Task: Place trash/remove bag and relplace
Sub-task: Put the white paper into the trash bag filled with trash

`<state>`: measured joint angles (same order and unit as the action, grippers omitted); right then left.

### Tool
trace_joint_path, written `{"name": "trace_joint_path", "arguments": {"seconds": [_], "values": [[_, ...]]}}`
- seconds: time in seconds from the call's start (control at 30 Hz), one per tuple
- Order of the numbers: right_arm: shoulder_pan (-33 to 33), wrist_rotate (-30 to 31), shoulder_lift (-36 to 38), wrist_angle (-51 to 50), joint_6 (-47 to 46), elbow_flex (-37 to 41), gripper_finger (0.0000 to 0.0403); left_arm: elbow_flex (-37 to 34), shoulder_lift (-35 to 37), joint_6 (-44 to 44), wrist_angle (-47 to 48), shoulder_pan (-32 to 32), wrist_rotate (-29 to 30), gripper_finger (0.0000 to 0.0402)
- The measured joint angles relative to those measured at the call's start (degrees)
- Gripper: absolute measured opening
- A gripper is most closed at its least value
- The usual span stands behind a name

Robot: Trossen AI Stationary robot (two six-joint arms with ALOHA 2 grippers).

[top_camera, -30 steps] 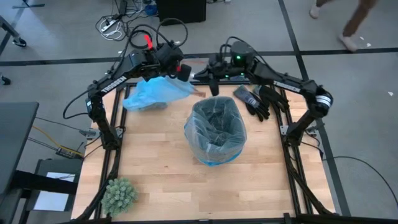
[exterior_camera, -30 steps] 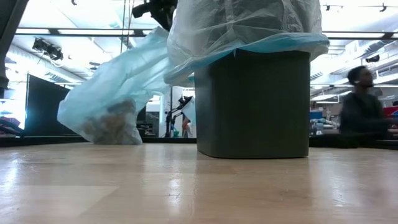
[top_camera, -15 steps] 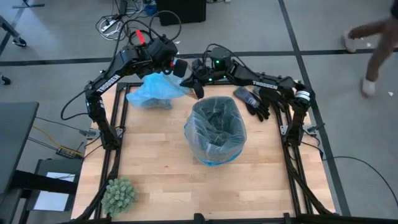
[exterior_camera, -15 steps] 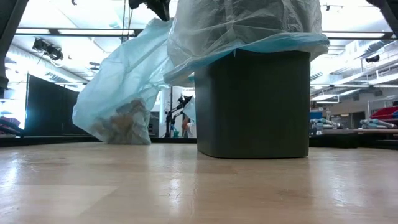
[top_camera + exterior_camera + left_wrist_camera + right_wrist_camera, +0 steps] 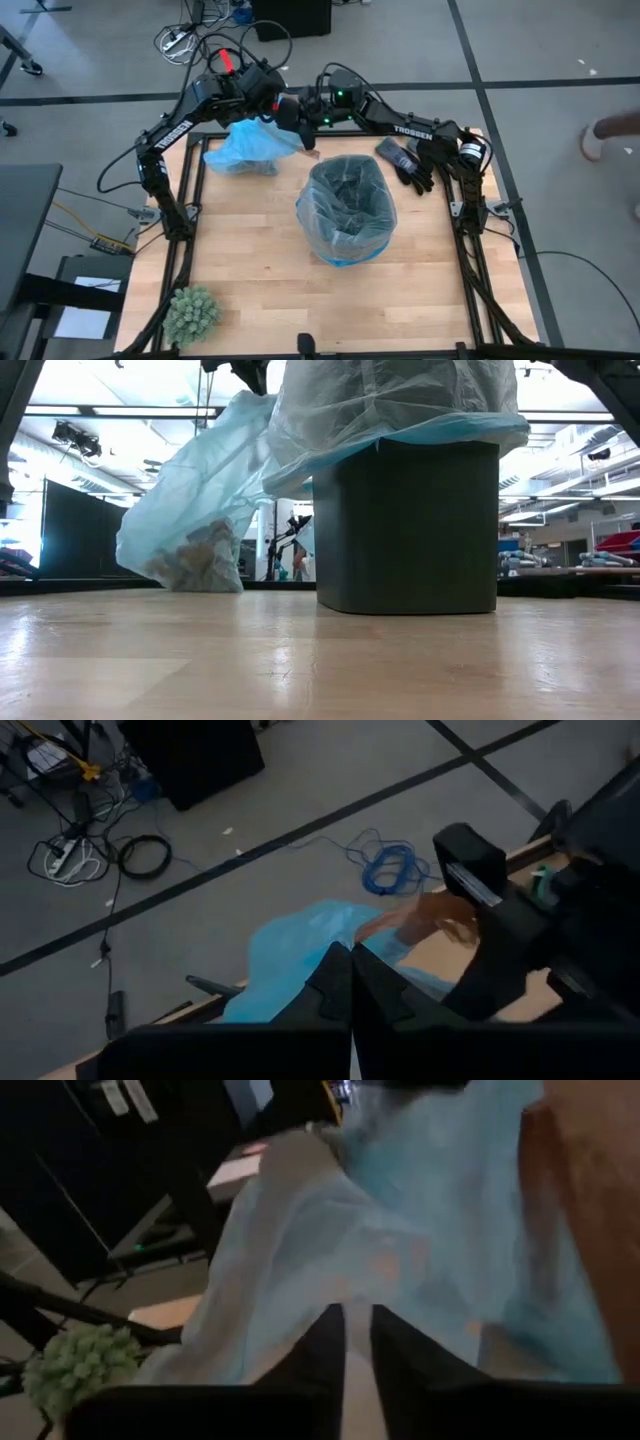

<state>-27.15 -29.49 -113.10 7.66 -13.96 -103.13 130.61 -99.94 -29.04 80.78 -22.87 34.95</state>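
Observation:
The sky-blue bag stands at the table's far left, its bottom resting on the table. Brown and white trash shows through its lower part. My left gripper is above it, shut on its top. My right gripper has reached across from the right to the same top. In the right wrist view its fingers stand a narrow gap apart, right up against the bag. My left gripper pinches the bag's gathered top between its two fingers, coming from above. The bag hangs below the fingers, drawn up into a slanting peak, with its trash-filled bottom on the table. Whether my right gripper touches the bag, I cannot tell.
A dark bin lined with a paler grey-blue bag stands at the table's middle. Black gloves lie at the far right. A green spiky ball sits in the near left corner. A person's leg shows on the floor beyond the table's right side.
My right gripper has swung toward the table's far left, from beside the bin to the bag's top next to my left gripper. My left gripper has shifted slightly toward the far edge, and the bag's bottom has slid a little toward the right.

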Motion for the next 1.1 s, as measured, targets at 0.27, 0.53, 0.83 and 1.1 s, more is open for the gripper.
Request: {"name": "trace_joint_path", "arguments": {"seconds": [0.27,0.53,0.83,1.1], "values": [[-0.4,0.8,0.8,-6.3,0.0,0.0,0.0166,0.0,0.0,0.0,2.2,0.0,2.9,0.0000],[-0.6,6.8,7.7,-17.5,5.9,0.0,0.0196,-3.6,1.4,1.6,9.4,0.0,3.6,0.0000],[-2.6,25.1,20.6,-41.1,19.0,0.0,0.0188,-15.0,2.2,-0.5,7.8,-0.2,1.1,0.0000],[-6.9,28.6,34.0,-51.3,21.4,0.0,0.0187,-34.6,2.1,-2.6,-1.9,-4.7,-1.6,0.0003]]}}
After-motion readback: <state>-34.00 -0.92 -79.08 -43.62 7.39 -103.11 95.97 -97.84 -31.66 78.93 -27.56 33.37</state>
